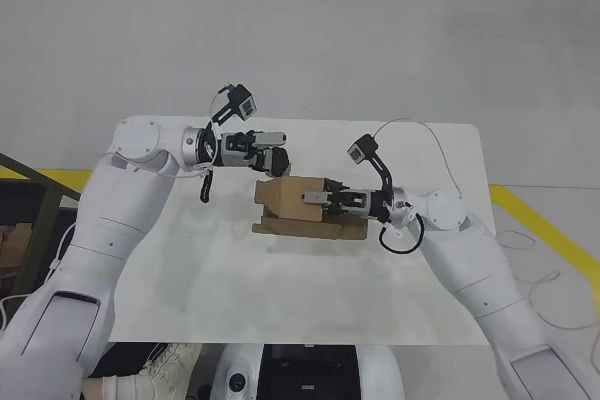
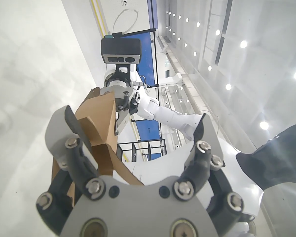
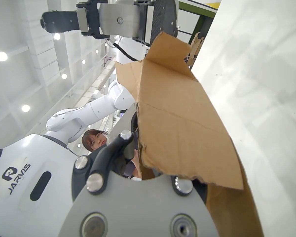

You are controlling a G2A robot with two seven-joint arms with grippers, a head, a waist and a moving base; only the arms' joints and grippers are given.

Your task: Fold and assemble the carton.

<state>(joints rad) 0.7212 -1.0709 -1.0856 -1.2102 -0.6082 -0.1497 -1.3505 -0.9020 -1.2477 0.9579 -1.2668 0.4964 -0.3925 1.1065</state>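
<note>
**Top view.** The carton [image 1: 290, 195], brown and partly folded, is held in the air above the centre of the white table [image 1: 180, 280]. The left gripper [image 1: 280, 158] hangs just off the carton's 11 o'clock corner. The right gripper [image 1: 315, 198] comes in from 3 o'clock, over the carton's upper face.

**Left wrist view.** The left gripper [image 2: 135, 117] stands wide open and holds nothing. One of its fingers [image 2: 71, 124] is just beside a raised flap of the carton [image 2: 98, 114]; contact cannot be judged.

**Right wrist view.** The right gripper [image 3: 143, 136] is closed on a panel of the carton [image 3: 177, 114]. Past the carton's far edge, the left gripper [image 3: 108, 20] gapes open.
</note>
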